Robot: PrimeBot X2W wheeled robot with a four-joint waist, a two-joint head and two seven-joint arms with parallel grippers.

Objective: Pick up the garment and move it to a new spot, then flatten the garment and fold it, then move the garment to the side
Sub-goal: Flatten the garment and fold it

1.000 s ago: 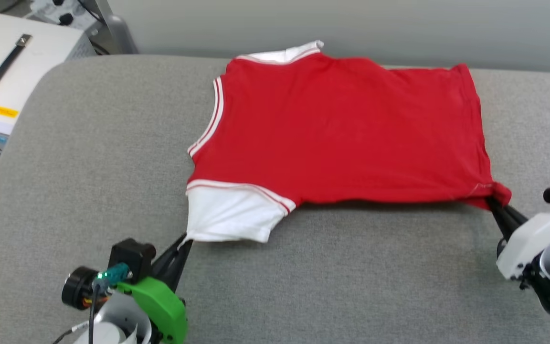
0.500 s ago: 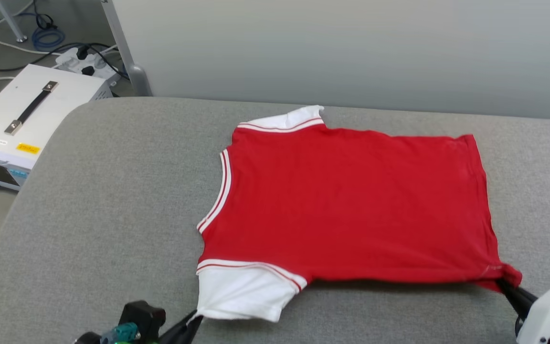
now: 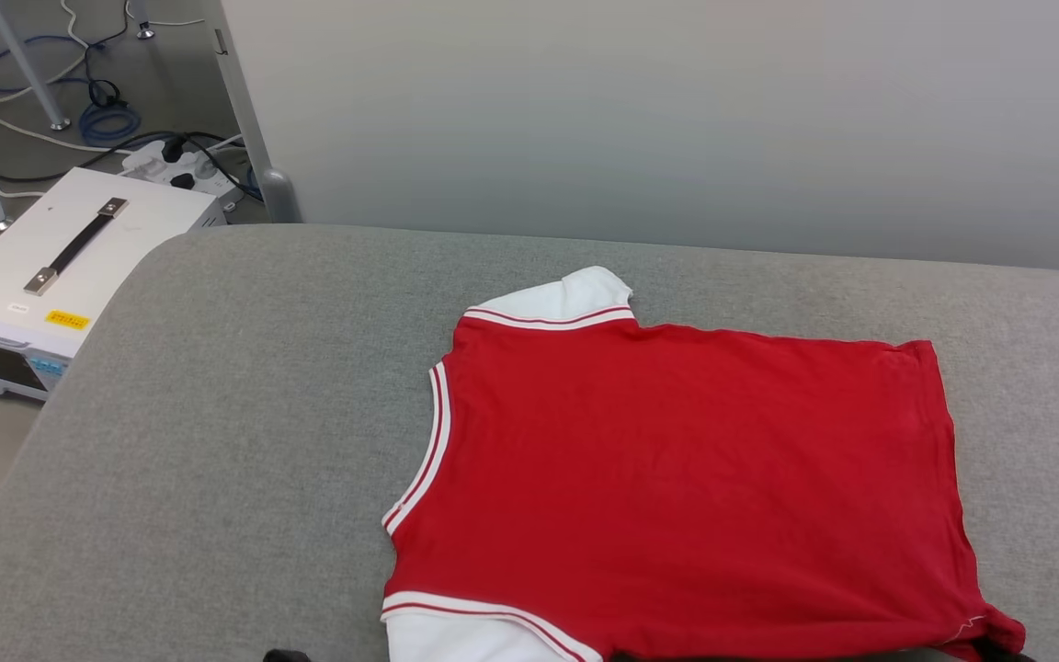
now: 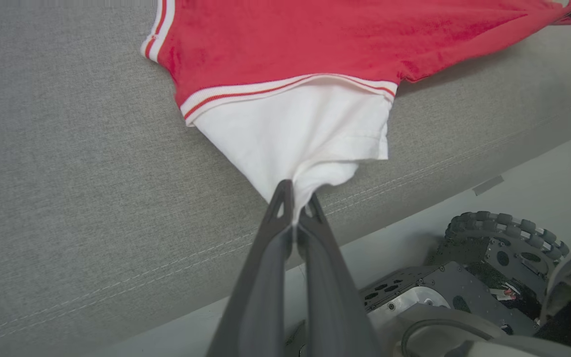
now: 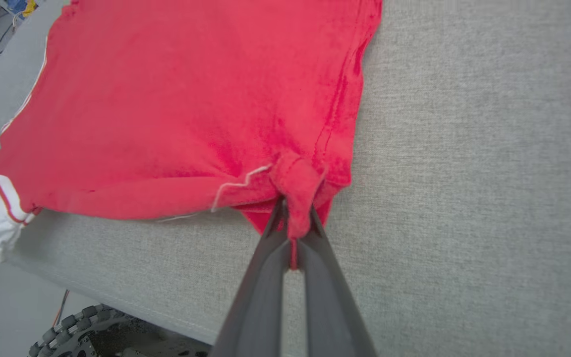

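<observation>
The garment (image 3: pixel 677 478), red with white sleeves and striped trim, lies spread flat, plain side up, on the grey padded table (image 3: pixel 217 414), neck to the left. My left gripper (image 4: pixel 295 210) is shut on the tip of the near white sleeve (image 4: pixel 305 134), pulling it to a point just past the table's front edge. My right gripper (image 5: pixel 294 223) is shut on the near corner of the red hem (image 5: pixel 298 183), which bunches between its fingers. The garment's near edge (image 5: pixel 142 198) is lifted slightly off the table.
A white box with a black handle (image 3: pixel 61 276) sits on the floor at the table's left, with a power strip and cables (image 3: pixel 171 165) behind it. A grey wall panel (image 3: pixel 677 119) runs behind the table. My wheeled base (image 4: pixel 503 238) shows below the front edge.
The head camera has tilted up, dropping both grippers mostly out of its bottom edge. The garment, held at sleeve and hem, has slid away from the table's far edge toward me.
</observation>
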